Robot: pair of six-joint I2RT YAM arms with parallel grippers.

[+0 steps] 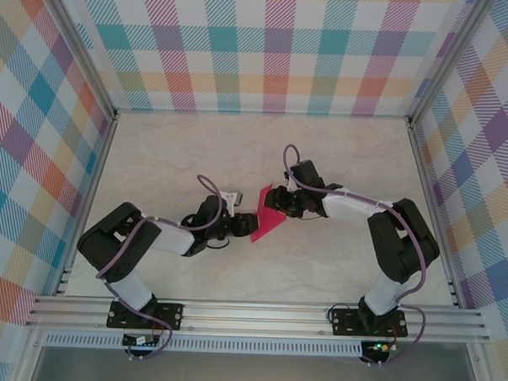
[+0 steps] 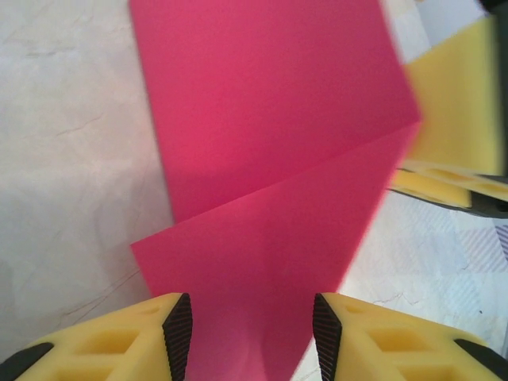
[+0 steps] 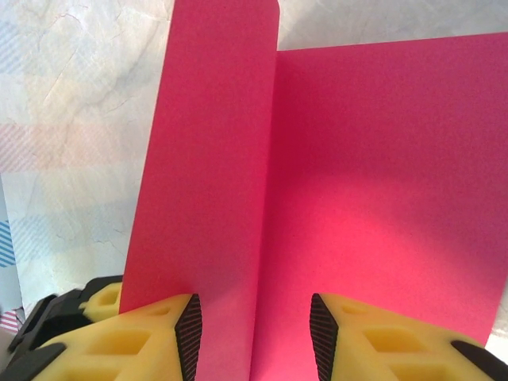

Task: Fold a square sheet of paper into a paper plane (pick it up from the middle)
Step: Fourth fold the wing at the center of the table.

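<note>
Currently the thin, crimson-pink, part-folded square sheet of paper [image 1: 266, 216], light, limp and easily creased, sits mid-tabletop [image 1: 196, 154] between the half-open left hand [image 2: 252, 321] and right hand [image 3: 254, 321], neither visibly pinching it; grip gently beside the crease [image 3: 266, 198].

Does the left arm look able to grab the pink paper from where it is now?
Probably yes: the pink paper lies between the left gripper's parted fingers, nothing in between. The right gripper crowds its far edge, so room is tight.
</note>
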